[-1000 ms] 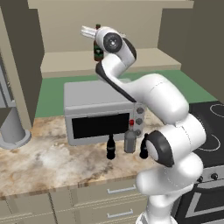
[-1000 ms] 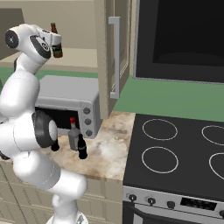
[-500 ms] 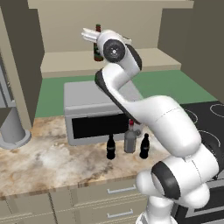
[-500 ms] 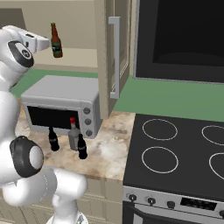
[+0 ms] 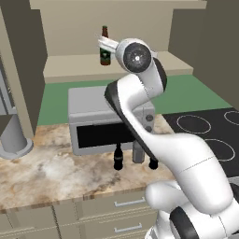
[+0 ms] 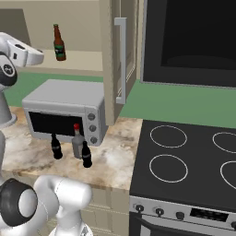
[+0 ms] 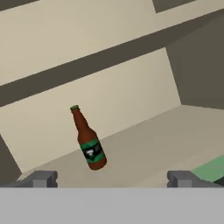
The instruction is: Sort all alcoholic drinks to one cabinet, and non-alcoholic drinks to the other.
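Note:
The brown beer bottle (image 5: 105, 57) (image 6: 58, 44) (image 7: 89, 142) with its green label stands upright on the open cabinet's shelf. My gripper (image 5: 101, 42) (image 6: 40, 56) (image 7: 112, 180) hangs open just short of it, apart from it, with nothing between the fingertips (image 7: 41, 178). On the counter in front of the toaster oven stands the grey bottle (image 6: 77, 142) (image 5: 138, 151) with a red cap, partly hidden by my arm in the left base view. A black cola bottle (image 6: 56, 147) (image 5: 118, 158) stands on one side of it and a second one (image 6: 86, 155) (image 5: 153, 163) on the other.
A grey toaster oven (image 5: 93, 100) (image 6: 64, 94) sits on the marble counter under the shelf. An open cabinet door (image 6: 120, 60) with a long handle hangs beside it. A black stove (image 6: 184, 161) lies to the right, and a grey conical canister (image 5: 11, 140) stands at the far left.
The gripper, which was around the beer bottle a second ago, has drawn back from it, open throughout; the bottle stays on the shelf. The arm's lower links have swung round.

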{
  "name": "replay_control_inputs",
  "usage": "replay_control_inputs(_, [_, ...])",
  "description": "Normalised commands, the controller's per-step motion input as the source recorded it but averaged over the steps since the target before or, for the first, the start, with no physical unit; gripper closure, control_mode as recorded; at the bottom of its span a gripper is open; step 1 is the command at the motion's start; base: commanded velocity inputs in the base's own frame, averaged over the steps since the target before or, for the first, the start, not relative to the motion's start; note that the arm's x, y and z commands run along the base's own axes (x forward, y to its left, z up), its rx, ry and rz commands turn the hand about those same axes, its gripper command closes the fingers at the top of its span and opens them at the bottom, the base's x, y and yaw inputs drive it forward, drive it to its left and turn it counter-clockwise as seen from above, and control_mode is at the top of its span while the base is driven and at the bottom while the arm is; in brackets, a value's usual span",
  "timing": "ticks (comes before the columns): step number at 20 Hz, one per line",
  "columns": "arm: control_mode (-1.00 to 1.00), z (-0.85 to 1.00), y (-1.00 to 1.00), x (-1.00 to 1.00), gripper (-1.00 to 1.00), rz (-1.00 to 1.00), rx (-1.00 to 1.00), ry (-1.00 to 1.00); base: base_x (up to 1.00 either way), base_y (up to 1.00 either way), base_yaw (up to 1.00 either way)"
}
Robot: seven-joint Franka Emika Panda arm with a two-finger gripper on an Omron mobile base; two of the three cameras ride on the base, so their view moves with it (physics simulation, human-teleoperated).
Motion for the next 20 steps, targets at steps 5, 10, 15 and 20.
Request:
replay_control_inputs(5, [-1.0, -0.13, -0.27, -0.67, -1.0, -0.06, 0.09, 0.15, 0.0, 0.0, 0.0])
replay_control_inputs(10, [-1.0, -0.35, -0.24, -0.54, -1.0, -0.03, 0.07, 0.12, 0.0, 0.0, 0.0])
replay_control_inputs(15, [-1.0, -0.45, -0.22, -0.44, -1.0, -0.02, 0.05, 0.12, 0.0, 0.0, 0.0])
replay_control_inputs(20, [-1.0, -0.5, -0.21, -0.34, -1.0, 0.0, 0.03, 0.11, 0.0, 0.0, 0.0])
